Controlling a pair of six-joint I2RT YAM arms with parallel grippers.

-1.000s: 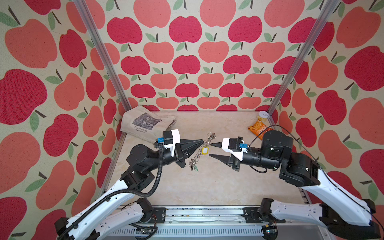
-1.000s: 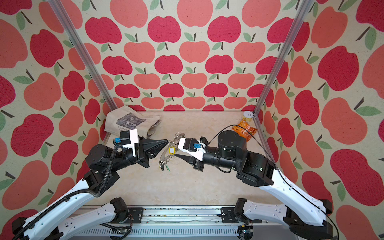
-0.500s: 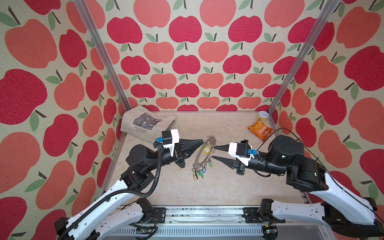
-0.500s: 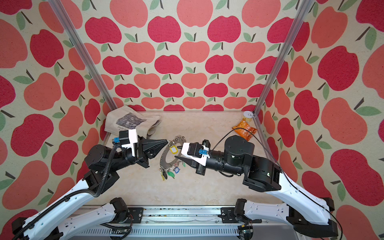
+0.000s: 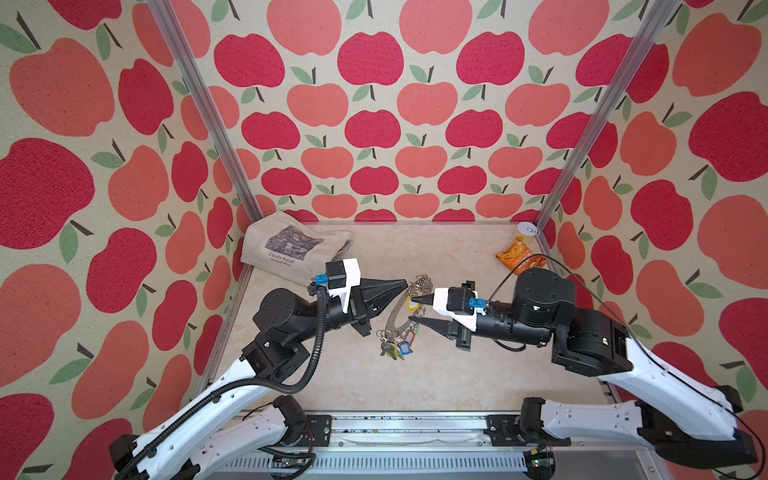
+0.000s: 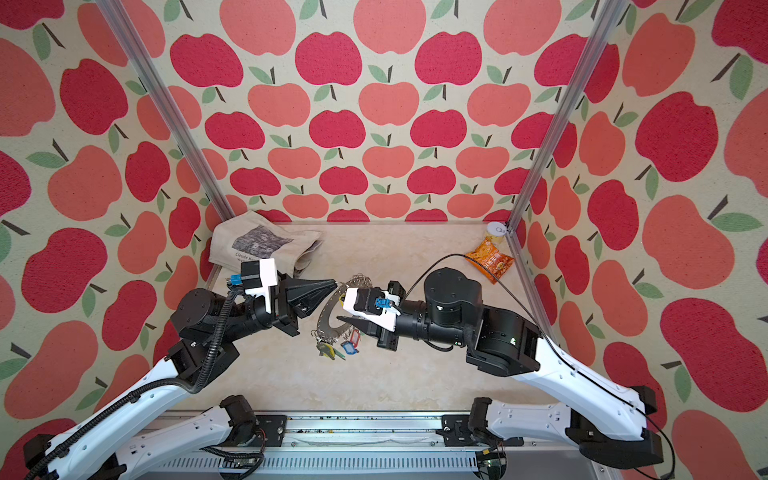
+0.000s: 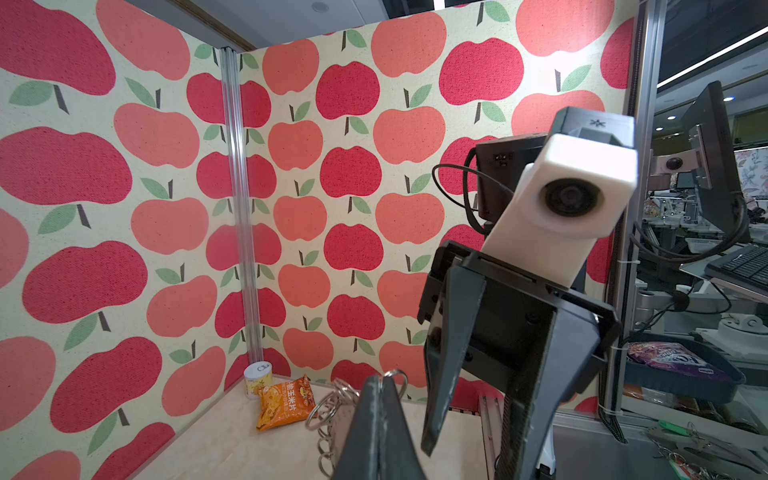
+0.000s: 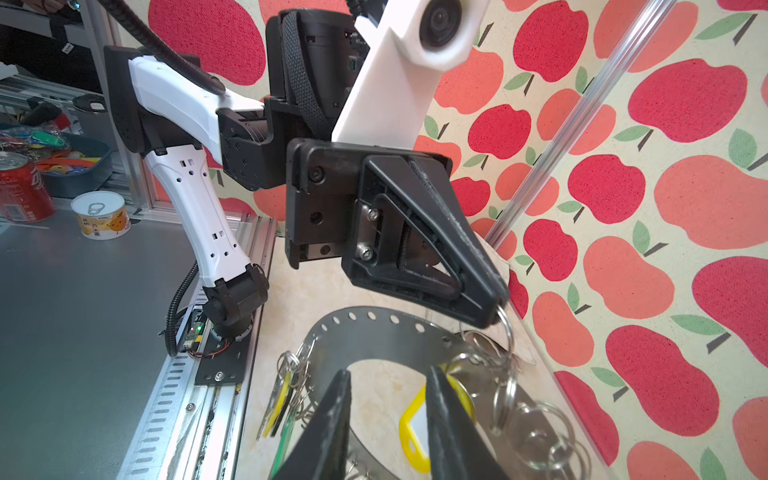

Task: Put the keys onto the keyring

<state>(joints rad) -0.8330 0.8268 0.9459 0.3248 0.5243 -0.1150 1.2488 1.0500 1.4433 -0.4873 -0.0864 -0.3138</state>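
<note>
The keyring [image 5: 392,320] [image 6: 326,311] is a flat grey plate with a wide hole, hanging tilted above the table. My left gripper [image 5: 405,284] [image 6: 334,284] [image 7: 379,380] is shut on one wire loop at its upper rim. Several keys [image 5: 395,347] [image 6: 336,347] with blue, red, green and yellow tags dangle from its lower loops. My right gripper [image 5: 412,308] [image 8: 388,374] is open, its fingers straddling the plate [image 8: 374,328] at the hole. A yellow-tagged key [image 5: 412,302] [image 8: 411,424] hangs against one finger, not pinched.
A beige printed tote bag [image 5: 291,249] lies at the back left. An orange snack packet [image 5: 519,257] and a small can [image 5: 525,232] sit in the back right corner. Apple-patterned walls close three sides, and a metal rail [image 5: 415,428] runs along the front.
The right gripper drew back from the ring, then came forward again onto it. The keyring swung down and now hangs from the left gripper, which stayed shut and still.
</note>
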